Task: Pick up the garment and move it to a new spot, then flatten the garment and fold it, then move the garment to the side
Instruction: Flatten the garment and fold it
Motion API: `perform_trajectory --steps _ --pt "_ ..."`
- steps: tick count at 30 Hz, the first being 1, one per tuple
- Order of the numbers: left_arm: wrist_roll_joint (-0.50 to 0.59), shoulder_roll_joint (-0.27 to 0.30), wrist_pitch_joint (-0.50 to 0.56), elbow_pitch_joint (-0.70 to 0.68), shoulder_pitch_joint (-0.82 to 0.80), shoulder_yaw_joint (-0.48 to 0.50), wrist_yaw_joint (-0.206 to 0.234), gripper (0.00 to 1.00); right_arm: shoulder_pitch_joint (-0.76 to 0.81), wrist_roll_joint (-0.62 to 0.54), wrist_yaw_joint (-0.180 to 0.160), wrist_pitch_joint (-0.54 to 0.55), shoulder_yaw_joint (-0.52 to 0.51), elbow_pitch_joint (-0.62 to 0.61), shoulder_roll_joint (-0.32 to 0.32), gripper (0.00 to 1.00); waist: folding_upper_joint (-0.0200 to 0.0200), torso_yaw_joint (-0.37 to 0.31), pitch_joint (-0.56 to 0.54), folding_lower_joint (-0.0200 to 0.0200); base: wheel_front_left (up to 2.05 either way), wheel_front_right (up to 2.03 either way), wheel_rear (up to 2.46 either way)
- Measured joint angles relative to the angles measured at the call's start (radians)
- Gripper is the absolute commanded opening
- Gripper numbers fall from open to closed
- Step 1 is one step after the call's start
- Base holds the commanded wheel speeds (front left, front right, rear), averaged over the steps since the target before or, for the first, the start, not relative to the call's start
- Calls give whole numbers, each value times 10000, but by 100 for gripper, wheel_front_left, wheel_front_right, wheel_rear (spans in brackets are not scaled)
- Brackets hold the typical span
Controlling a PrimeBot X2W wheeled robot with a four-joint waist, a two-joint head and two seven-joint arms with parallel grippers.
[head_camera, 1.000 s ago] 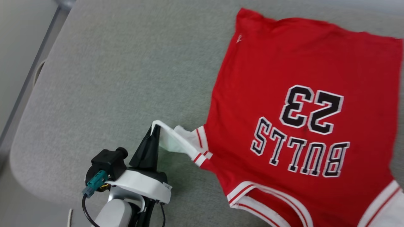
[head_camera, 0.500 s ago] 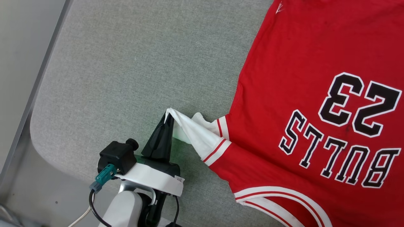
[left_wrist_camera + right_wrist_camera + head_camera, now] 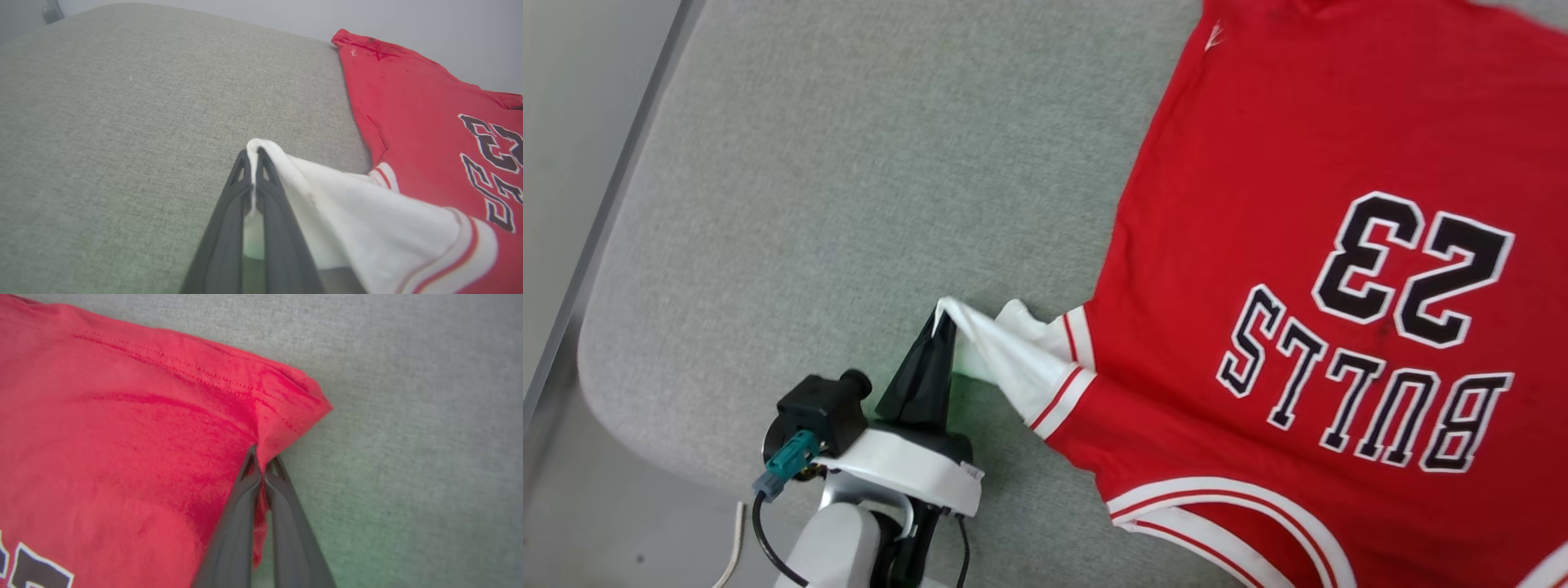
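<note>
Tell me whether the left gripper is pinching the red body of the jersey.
No, the left gripper is shut on the white sleeve of the garment.

head: steep downward | wrists: close, low-angle | shared: garment

We count 1 garment, nipped between the jaws of 2 grippers, the left gripper and the right gripper, and 1 grey cushion beneath both jaws.

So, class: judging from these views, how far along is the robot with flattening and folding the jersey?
Done: the garment lies spread, print up, on the grey cushion. In hand: the left gripper pinches the white sleeve, the right gripper a red corner. Left: folding, moving aside.
</note>
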Motion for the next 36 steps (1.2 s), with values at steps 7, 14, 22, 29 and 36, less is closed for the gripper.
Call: perform_trajectory --steps 7,14,22,29,36 --pt "33 328 0 748 305 422 -27 0 1937 339 0 -901 -606 -878 449 0 0 -812 -834 2 0 0 0" --pt "-67 823 33 1419 593 815 15 0 4678 623 -2 -1611 -1488 -2128 1218 0 0 -1890 -1725 0 0 0 0" --pt "-351 1248 171 1965 1045 1229 153 0 7495 805 0 -2535 -2291 -3170 2562 0 0 -3066 -2592 0 0 0 0" --pt "-554 1496 305 2280 1358 1407 194 0 9276 631 0 -3336 -2627 -3359 3910 0 0 -3789 -3162 -1 0 0 0" --pt "-681 1601 405 2456 1506 1413 194 0 9967 690 2 -4138 -2598 -3104 4598 26 0 -4034 -3481 -3 0 0 0"
